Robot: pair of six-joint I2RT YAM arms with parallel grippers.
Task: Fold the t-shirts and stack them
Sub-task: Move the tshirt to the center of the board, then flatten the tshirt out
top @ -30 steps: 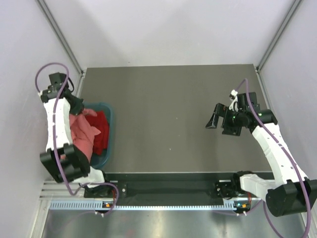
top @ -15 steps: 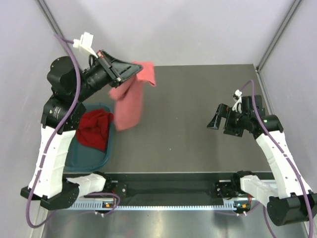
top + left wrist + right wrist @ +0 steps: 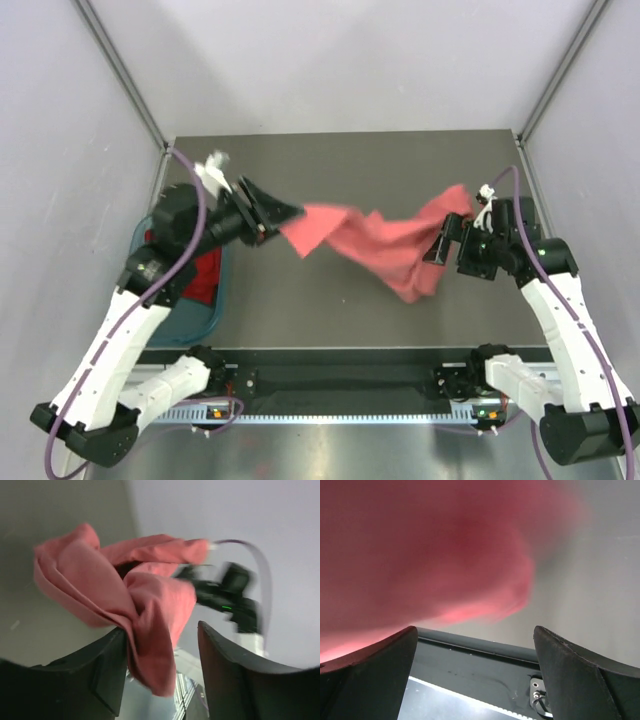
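Leftmost, one teal basket (image 3: pixel 205 318) holds the deep red t-shirt (image 3: pixel 205 277). Beside it, the left pincer (image 3: pixel 285 212) lets go of one end of the salmon-pink t-shirt (image 3: pixel 370 242), which stretches above the worktop (image 3: pixel 340 170) and drapes against the right pincer (image 3: pixel 438 248), whose fingers are spread apart. Two shirts, one basket.

Salmon-pink t-shirt (image 3: pixel 420 550): blurred, fills the upper left and most of the frame. Right gripper (image 3: pixel 475 632): two dark fingers at the lower corners, spread wide, with nothing pinched between the tips. Grey table (image 3: pixel 600 570) shows at right. Dark rail (image 3: pixel 470 662) with a bright strip runs beneath. Contact between cloth and fingers cannot be determined.
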